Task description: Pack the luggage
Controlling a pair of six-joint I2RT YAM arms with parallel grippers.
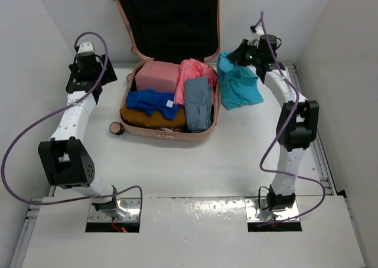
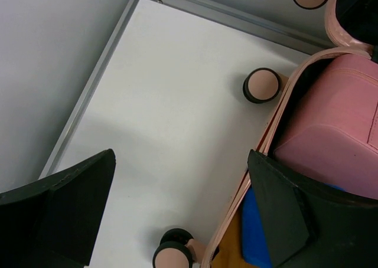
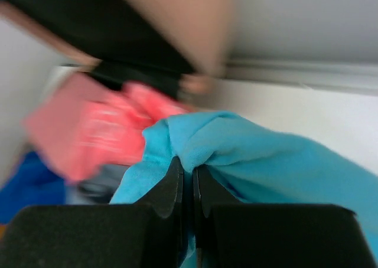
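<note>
Lying open, luggage [image 1: 171, 133]: salmon-pink hard shell at the far centre of the table [image 1: 195, 167]; lid raised against the far wall, black lining facing forward.
Luggage contents, far left: soft pink pouch [image 1: 157, 76].
Luggage contents, centre left: blue garment [image 1: 150, 101], lying over a mustard garment [image 1: 147, 119] along the near wall.
Luggage contents, right: grey garment [image 1: 198, 103], folded lengthwise; a coral-pink item [image 1: 194, 73] beyond it at the far right corner.
Wheels: one dark wheel [image 1: 117, 128] on the table at the near left corner of the shell; the left wrist view shows three on that side.
Teal garment [image 1: 239, 85]: outside the shell, just right of it, hanging from the right gripper, its far end bunched upward.
Right gripper [image 3: 188, 164]: at the far right of the shell, fingers pressed together on a fold of the teal garment; cloth drapes to either side of the pinch.
Left gripper [image 2: 177, 209]: left of the shell above bare table, fingers [image 2: 65, 203] spread wide, nothing between them; one finger overlaps the shell's left rim in the wrist view.
</note>
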